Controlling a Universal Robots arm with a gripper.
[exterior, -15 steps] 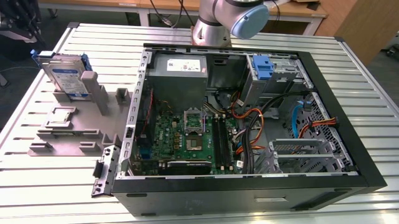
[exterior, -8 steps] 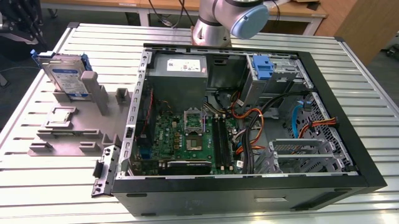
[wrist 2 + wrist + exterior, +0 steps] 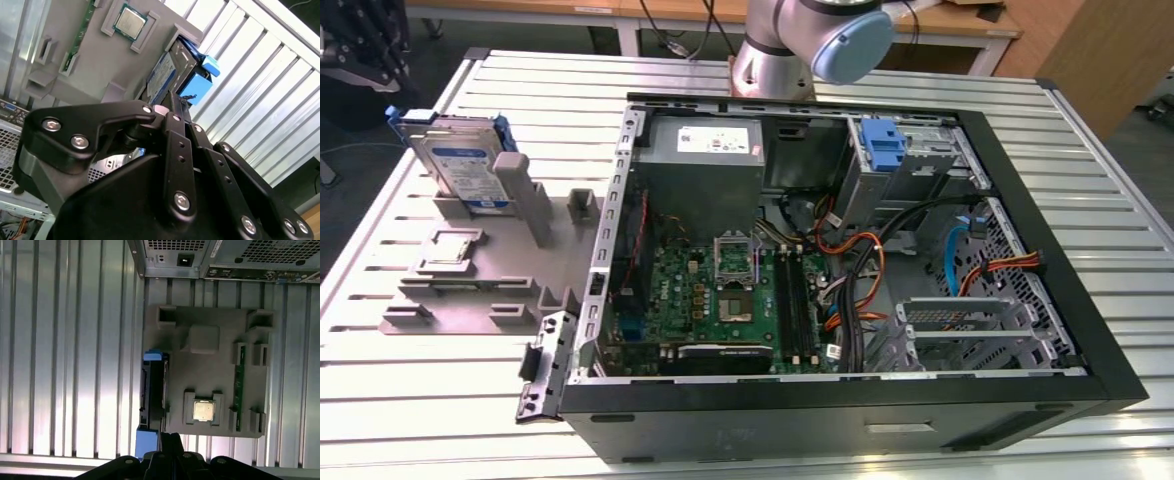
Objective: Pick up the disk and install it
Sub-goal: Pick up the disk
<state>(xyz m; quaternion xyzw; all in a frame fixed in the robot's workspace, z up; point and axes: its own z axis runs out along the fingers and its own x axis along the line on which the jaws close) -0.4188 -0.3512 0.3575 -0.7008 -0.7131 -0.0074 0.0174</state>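
The disk (image 3: 460,165) stands on edge in a slot at the far end of the grey fixture plate (image 3: 467,270), at the exterior view's left. It is silver with a white-and-blue label and blue rails. In the first wrist view I see the disk (image 3: 152,390) edge-on from above, with blue pieces at both ends. My gripper (image 3: 171,436) hovers above the table just off one end of it, fingers pressed together with nothing between them. In the second wrist view the disk (image 3: 172,75) lies beyond the black linkages of my gripper (image 3: 172,100).
The plate also carries a processor chip (image 3: 204,411) and a green memory stick (image 3: 239,385). The open computer case (image 3: 854,250) lies to the exterior view's right, holding a motherboard, cables and a drive bay with a blue latch (image 3: 887,150). All rests on a slatted metal table (image 3: 440,400).
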